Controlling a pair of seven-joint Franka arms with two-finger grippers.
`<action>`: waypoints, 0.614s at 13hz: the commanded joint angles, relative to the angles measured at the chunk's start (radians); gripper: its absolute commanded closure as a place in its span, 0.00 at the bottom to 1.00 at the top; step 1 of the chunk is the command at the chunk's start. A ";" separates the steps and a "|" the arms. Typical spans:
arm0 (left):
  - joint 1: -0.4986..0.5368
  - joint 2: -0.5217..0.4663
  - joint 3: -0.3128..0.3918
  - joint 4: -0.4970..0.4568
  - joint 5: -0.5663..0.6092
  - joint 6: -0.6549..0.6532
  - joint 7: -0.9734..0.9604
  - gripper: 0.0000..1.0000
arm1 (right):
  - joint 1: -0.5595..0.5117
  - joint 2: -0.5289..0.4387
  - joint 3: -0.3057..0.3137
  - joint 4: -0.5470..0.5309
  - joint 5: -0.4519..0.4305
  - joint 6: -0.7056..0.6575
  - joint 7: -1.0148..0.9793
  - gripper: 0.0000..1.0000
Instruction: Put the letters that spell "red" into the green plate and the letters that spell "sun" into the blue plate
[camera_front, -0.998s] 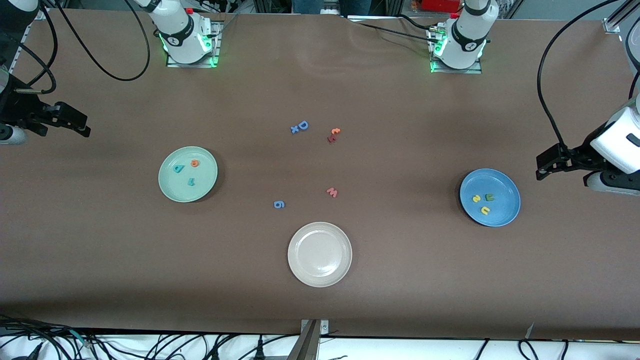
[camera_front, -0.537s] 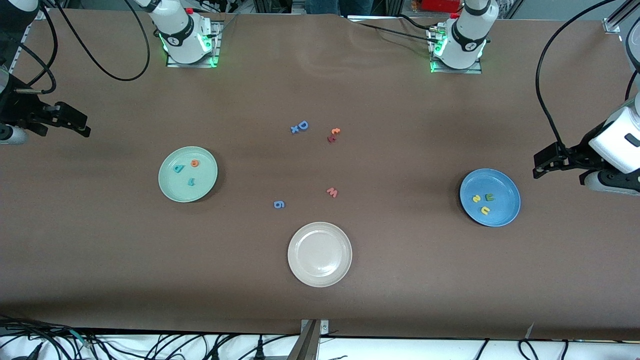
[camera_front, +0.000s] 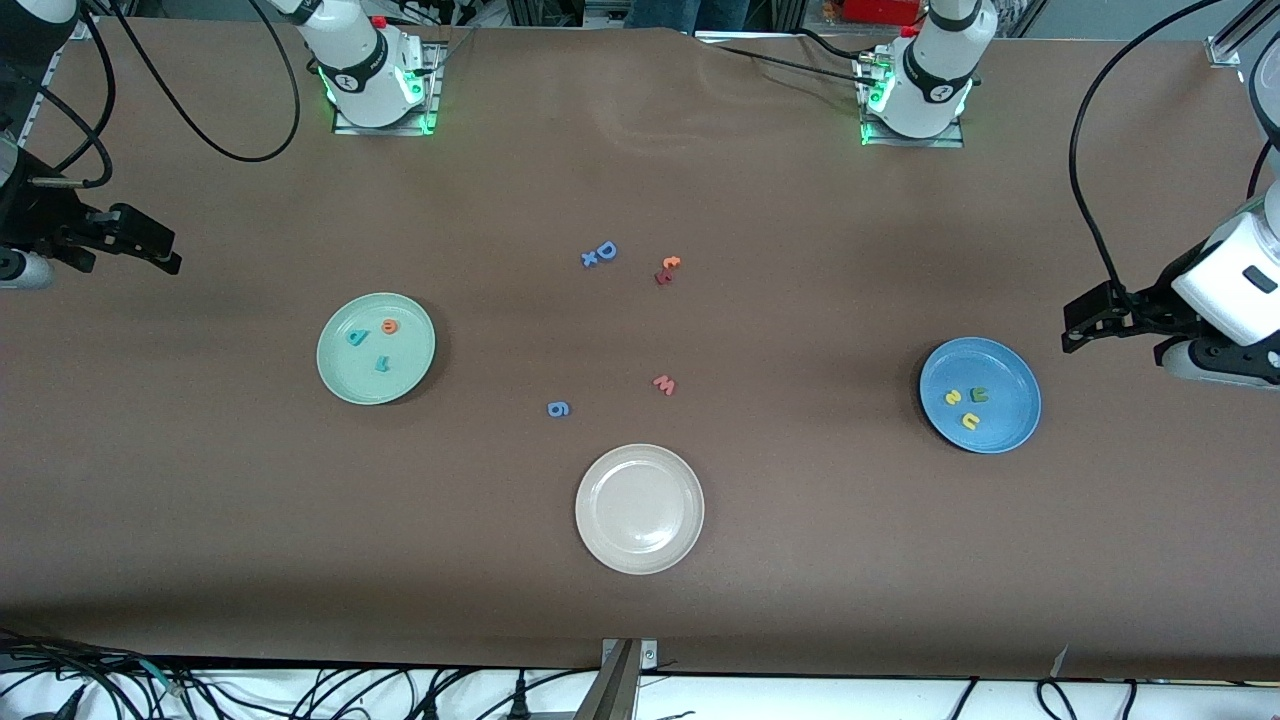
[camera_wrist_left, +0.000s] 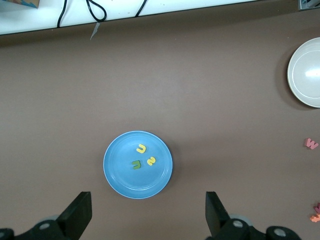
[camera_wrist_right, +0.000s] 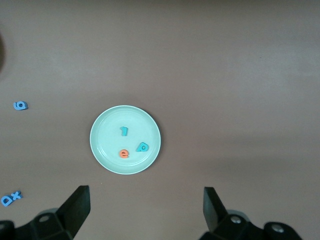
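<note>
Sun letters: yellow "s" (camera_front: 953, 397), yellow "u" (camera_front: 970, 421) and green "n" (camera_front: 979, 394) all lie inside the blue plate (camera_front: 1012, 434), bunched near its middle, toward the left arm's end of the table.
Beige-white plate: nearest the front camera (camera_front: 600, 540), I see nothing in it, and I leave it that way.
Strays: blue "g" (camera_front: 558, 408) and pink-red "w" (camera_front: 664, 384) sit on bare table, farther than that plate; not mine to touch.
Red letters: teal "r" (camera_front: 382, 364), teal "d" (camera_front: 357, 337) and orange "e" (camera_front: 389, 325) rest in the green plate (camera_front: 335, 380), toward the right arm's end.
Left gripper (camera_front: 1078, 332): up over bare table just beside the blue plate, jaws spread, holding nothing.
Right gripper: over the table edge at its own end (camera_front: 165, 252), jaws spread, empty.
Farthest clutter: blue capital "D" (camera_front: 604, 250) with a small blue piece touching it, and orange-red bits (camera_front: 666, 270) beside.
Step in hand: I judge both words sorted; the good move is to hold both arms high and clear, and not sweep low over either plate.
</note>
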 joint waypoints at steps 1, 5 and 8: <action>0.008 -0.047 -0.001 -0.010 -0.031 -0.036 0.001 0.00 | -0.015 -0.015 0.013 -0.013 0.002 0.003 -0.013 0.00; -0.001 -0.075 -0.003 -0.013 -0.029 -0.113 0.000 0.00 | -0.015 -0.015 0.013 -0.013 0.002 0.003 -0.014 0.00; 0.000 -0.097 -0.003 -0.044 -0.031 -0.117 0.000 0.00 | -0.015 -0.015 0.013 -0.013 0.002 0.003 -0.014 0.00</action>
